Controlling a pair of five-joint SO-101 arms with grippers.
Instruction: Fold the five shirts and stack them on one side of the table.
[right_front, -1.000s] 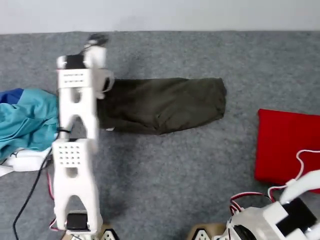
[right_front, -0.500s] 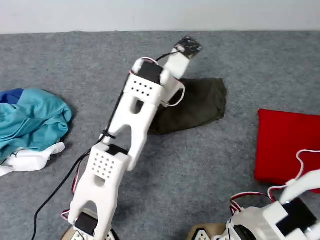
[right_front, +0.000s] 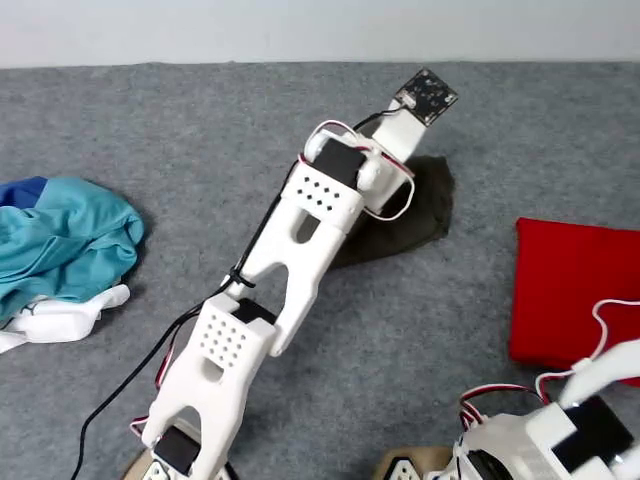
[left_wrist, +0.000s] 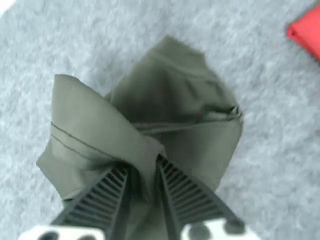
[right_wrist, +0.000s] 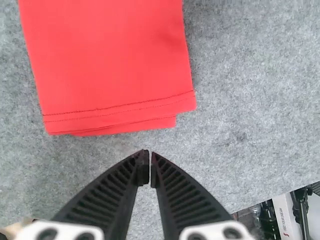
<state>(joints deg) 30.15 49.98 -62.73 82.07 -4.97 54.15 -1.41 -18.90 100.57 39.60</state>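
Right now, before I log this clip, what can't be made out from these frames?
- High view: the left arm covers most of the olive shirt, so its fold is unclear.
- High view: the red shirt is cut off by the picture's edge.
- High view: the teal and white pile runs off the edge; shirt count unclear.

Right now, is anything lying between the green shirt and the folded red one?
No, nothing visible. Bare grey table is all that lies between the green shirt, pinched in the left gripper, and the red shirt.

Grey felt-like tbl cover (right_front: 500, 100), white wall strip (right_front: 320, 30) along far edge, misc clutter (right_wrist: 295, 212) beyond cover's edge
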